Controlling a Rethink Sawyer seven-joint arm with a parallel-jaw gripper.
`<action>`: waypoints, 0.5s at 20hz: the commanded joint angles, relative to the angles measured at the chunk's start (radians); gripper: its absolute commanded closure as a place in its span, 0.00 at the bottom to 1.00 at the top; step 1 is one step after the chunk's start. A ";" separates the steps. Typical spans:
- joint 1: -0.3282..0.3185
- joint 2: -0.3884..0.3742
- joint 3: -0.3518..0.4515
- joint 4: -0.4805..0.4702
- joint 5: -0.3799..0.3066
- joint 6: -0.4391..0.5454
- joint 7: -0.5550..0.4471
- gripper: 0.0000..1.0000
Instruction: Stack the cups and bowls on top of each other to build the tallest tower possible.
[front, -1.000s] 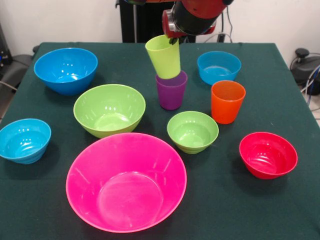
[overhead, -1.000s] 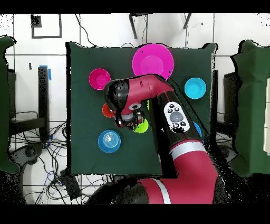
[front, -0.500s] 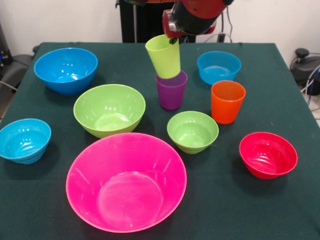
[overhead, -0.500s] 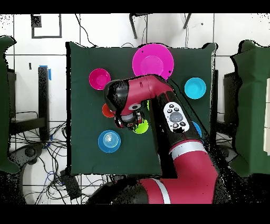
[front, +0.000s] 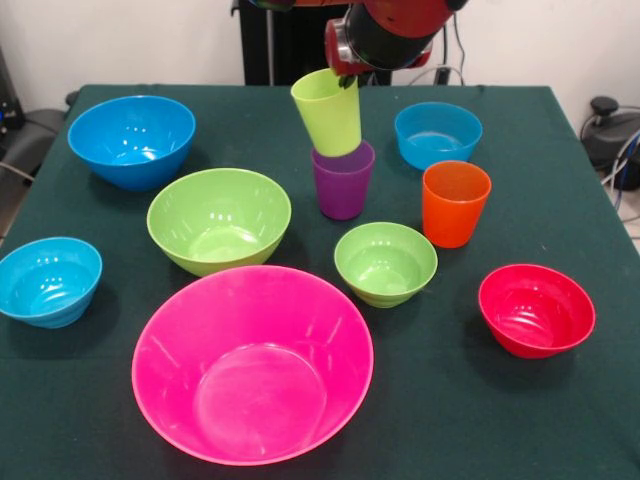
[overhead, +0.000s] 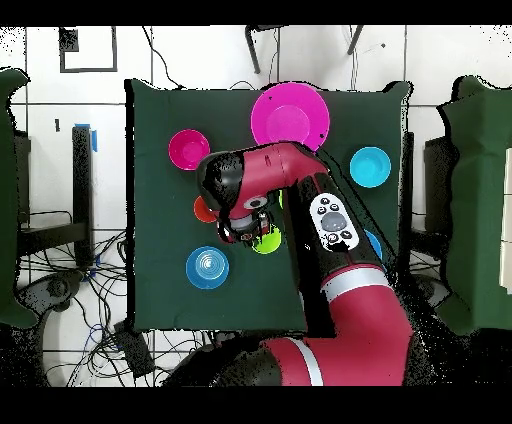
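Observation:
My gripper (front: 346, 82) is shut on the rim of the lime green cup (front: 327, 112). That cup hangs tilted, its base in the mouth of the purple cup (front: 342, 185). To the right of them stands the orange cup (front: 455, 203). The bowls all sit apart on the cloth: huge pink (front: 252, 362), large green (front: 219, 220), large blue (front: 131, 140), small green (front: 385, 263), red (front: 536, 310), and two small light-blue ones (front: 48, 281) (front: 437, 134). No bowl is nested in another. In the overhead view the arm covers the middle; the gripper (overhead: 247, 229) is holding the lime green cup (overhead: 267, 241).
The dark green tablecloth (front: 560, 200) reaches to the table's edges. Cables and equipment lie on the floor at both sides. In the overhead view the red arm (overhead: 300, 180) stretches over the table's centre and hides several things.

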 joint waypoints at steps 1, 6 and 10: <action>0.009 0.040 0.028 0.013 -0.049 -0.081 -0.092 1.00; 0.013 0.054 0.030 0.005 -0.049 -0.079 -0.093 1.00; 0.018 0.059 0.031 -0.002 -0.049 -0.076 -0.091 1.00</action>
